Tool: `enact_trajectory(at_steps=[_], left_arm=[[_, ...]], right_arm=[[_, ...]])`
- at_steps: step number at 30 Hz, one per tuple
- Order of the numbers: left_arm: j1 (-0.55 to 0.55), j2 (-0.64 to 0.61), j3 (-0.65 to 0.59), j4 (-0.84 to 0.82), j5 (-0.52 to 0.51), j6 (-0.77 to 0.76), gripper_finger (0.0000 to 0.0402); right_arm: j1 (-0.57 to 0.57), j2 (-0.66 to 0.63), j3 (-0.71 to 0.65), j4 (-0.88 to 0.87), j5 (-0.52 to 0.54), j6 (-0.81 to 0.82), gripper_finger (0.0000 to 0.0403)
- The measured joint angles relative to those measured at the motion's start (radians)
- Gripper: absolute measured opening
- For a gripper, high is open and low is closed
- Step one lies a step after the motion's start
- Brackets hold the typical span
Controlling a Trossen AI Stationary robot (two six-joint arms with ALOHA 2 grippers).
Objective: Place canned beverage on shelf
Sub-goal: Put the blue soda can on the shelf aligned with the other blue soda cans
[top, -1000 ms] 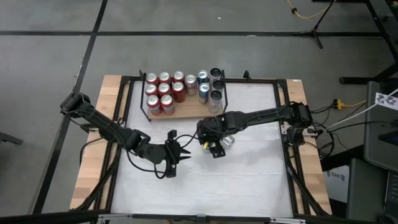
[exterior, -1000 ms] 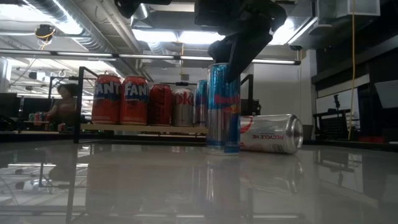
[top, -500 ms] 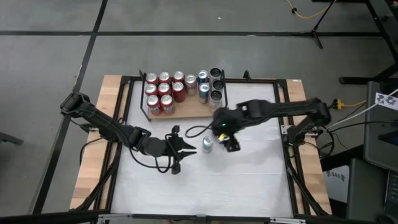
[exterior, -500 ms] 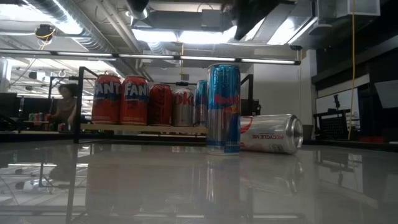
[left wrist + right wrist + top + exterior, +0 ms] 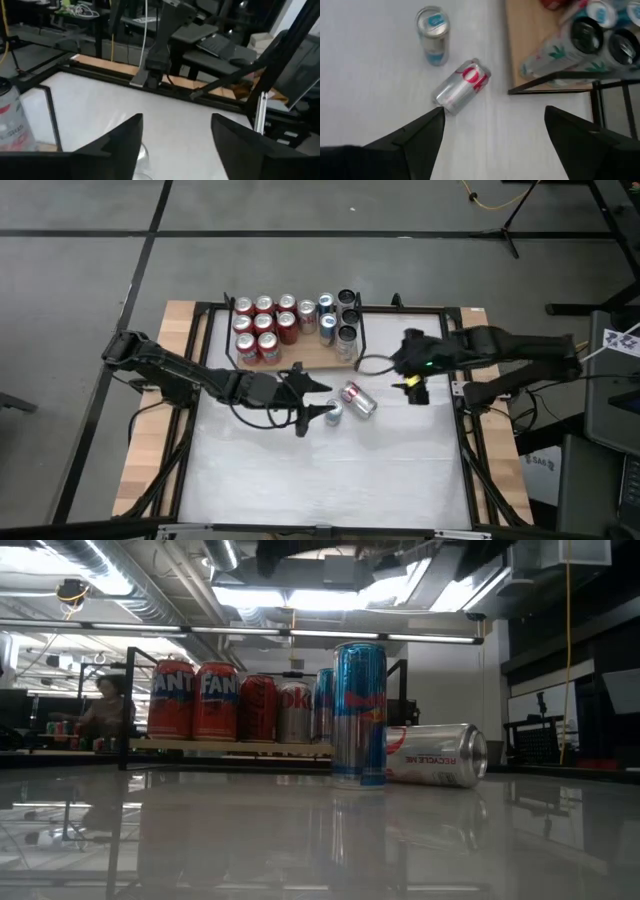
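On glossy white tabletop (image 5: 330, 470), slim blue cylinder can (image 5: 333, 412) upright, left pincer (image 5: 318, 398) spread well above it, right pincer (image 5: 414, 380) wide, empty.

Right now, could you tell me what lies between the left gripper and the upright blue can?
Nothing: in the high view the left gripper is open in the air well above the blue can.

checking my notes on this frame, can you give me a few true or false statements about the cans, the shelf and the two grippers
1. A blue can stands upright on the table, off the shelf. True.
2. The silver can stands upright. False: it lies on its side beside the blue can.
3. The right gripper holds a can. False: it is open and empty, away from both loose cans.
4. The left gripper is well above the blue can with its fingers apart. True.
5. The shelf is empty. False: it carries red, silver and dark-topped cans.
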Motion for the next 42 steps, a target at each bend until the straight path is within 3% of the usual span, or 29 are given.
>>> enact_trajectory(at_steps=[8,15,23,42], left_arm=[[0.027,0.130,0.088,0.068,0.006,0.084,0.0261],[0.027,0.263,0.242,-0.119,-0.025,0.151,0.0258],[0.027,0.294,0.283,-0.367,-0.039,0.047,0.0257],[0.027,0.293,0.283,-0.383,-0.039,0.047,0.0257]], right_arm=[[-0.047,-0.295,-0.326,0.216,-0.008,0.015,0.0333],[-0.051,-0.414,-0.504,0.305,-0.054,0.061,0.0333],[-0.051,-0.429,-0.627,0.329,-0.062,0.092,0.0333],[-0.051,-0.429,-0.673,0.429,-0.073,0.092,0.0333]])
